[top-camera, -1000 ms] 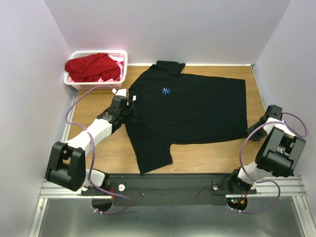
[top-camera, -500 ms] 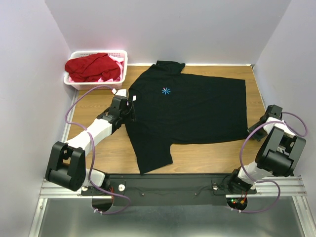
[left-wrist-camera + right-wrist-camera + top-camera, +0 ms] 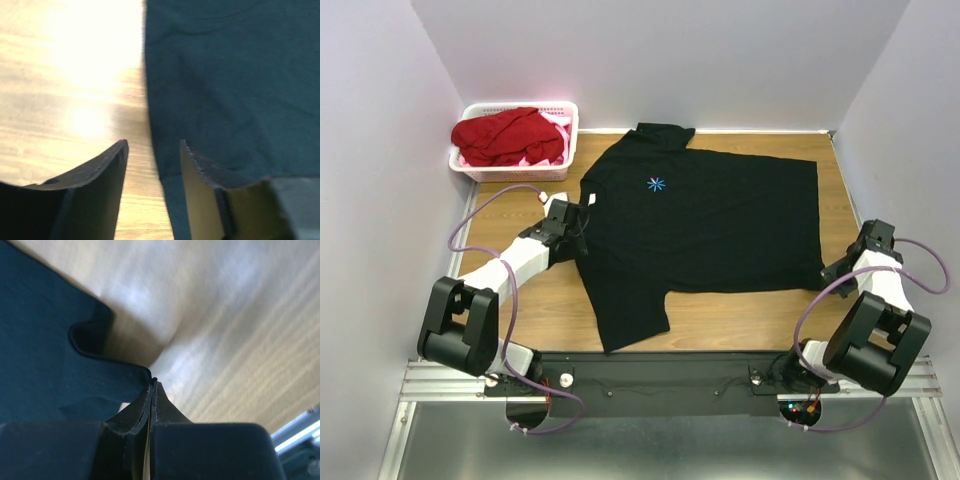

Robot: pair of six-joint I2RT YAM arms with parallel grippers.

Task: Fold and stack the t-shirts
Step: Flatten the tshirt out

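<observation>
The black t-shirt [image 3: 710, 225] lies spread flat on the wooden table, its light-blue logo [image 3: 656, 183] facing up. My left gripper [image 3: 582, 224] is open at the shirt's left edge. In the left wrist view its jaws [image 3: 152, 143] straddle the cloth edge [image 3: 225, 90], one finger over bare wood and the other over the cloth. My right gripper [image 3: 833, 270] sits at the shirt's near right hem corner. In the right wrist view it [image 3: 153, 382] is shut, with the raised, curled corner of the cloth [image 3: 60, 365] running into its tips. A red t-shirt [image 3: 510, 135] and a pink one [image 3: 556, 111] lie bunched in the basket.
The white slotted basket [image 3: 571, 140] stands at the far left corner against the wall. Grey walls close in the table on three sides. A metal rail [image 3: 670, 375] carrying both arm bases runs along the near edge. Bare wood [image 3: 520, 295] lies left of the shirt.
The right gripper has shut at the hem corner, and its arm has shifted slightly toward the near edge. The left arm has dropped lower at the shirt's left edge, its jaws a little narrower.
</observation>
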